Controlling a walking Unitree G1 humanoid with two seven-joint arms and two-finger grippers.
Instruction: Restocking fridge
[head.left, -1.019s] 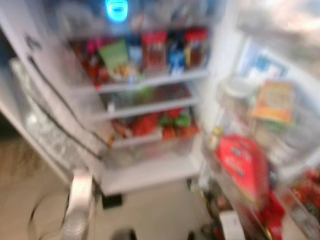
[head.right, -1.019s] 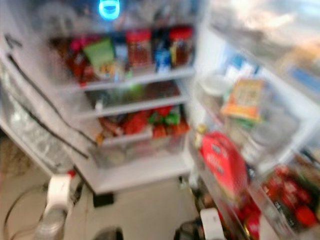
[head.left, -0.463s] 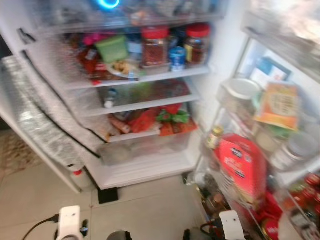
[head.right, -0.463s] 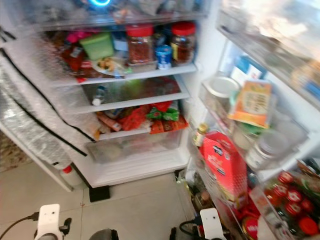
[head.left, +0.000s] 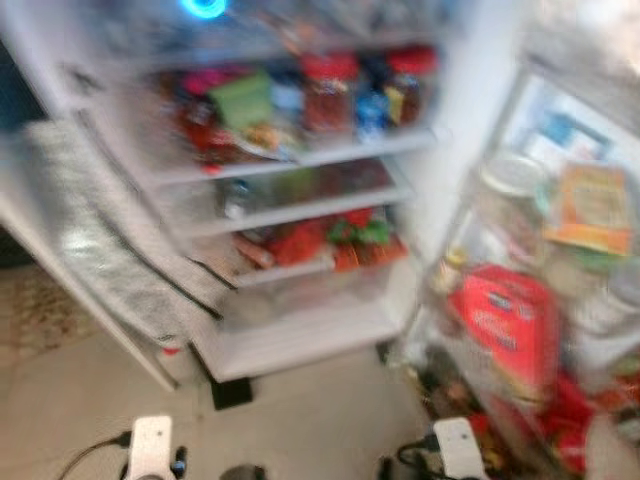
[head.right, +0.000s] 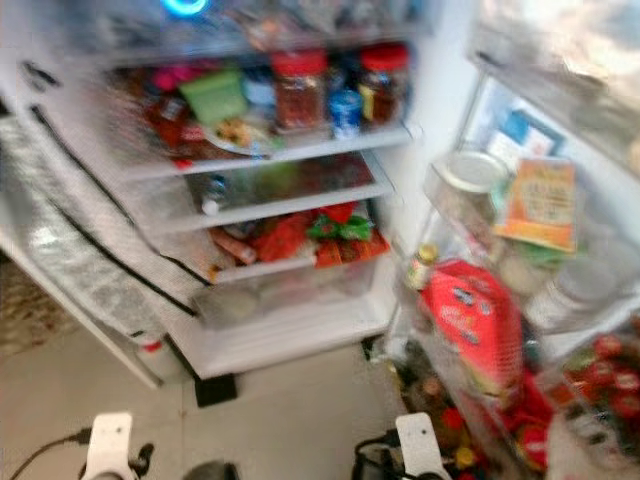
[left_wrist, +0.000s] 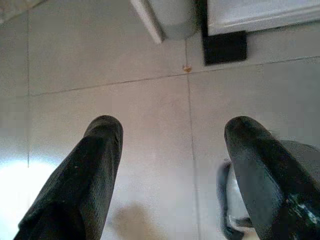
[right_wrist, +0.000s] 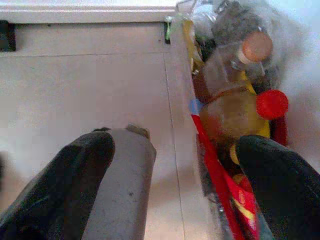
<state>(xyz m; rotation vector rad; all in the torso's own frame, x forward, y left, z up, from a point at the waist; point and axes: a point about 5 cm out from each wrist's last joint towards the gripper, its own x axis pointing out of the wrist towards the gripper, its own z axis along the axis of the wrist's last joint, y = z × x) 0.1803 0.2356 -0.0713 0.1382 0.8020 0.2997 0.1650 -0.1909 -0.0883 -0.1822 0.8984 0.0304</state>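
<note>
Both pincers low, fingers spread wide, nothing held: left gripper (left_wrist: 172, 170) over bare floor tile (left_wrist: 125, 60), right gripper (right_wrist: 172, 185) just beside fridge door's bottom bin (right_wrist: 200, 150).

Counts, all relative to fridge (head.right: 300, 330):
- 3 shelves visible in main compartment, all stocked.
- Upper shelf: 2 red-lidded jars (head.right: 300, 90), 1 green tub (head.right: 213, 95), 1 blue-topped can (head.right: 345, 110).
- Lowest shelf: heap of red/green packets (head.right: 310, 238), count unclear.
- Door on right: 1 red bag (head.right: 470, 320), 1 orange carton (head.right: 540, 205), 1 round white-lidded tub (head.right: 470, 175).
- Bottom bin, right wrist view: 1 red-capped bottle (right_wrist: 245, 115), 1 brown-capped bottle (right_wrist: 245, 50).

Labels: none legible, too blurred.

Vs 0.5 s ago: whole frame shifted, so cam moved; contents same; blur worse in left eye view.
</note>
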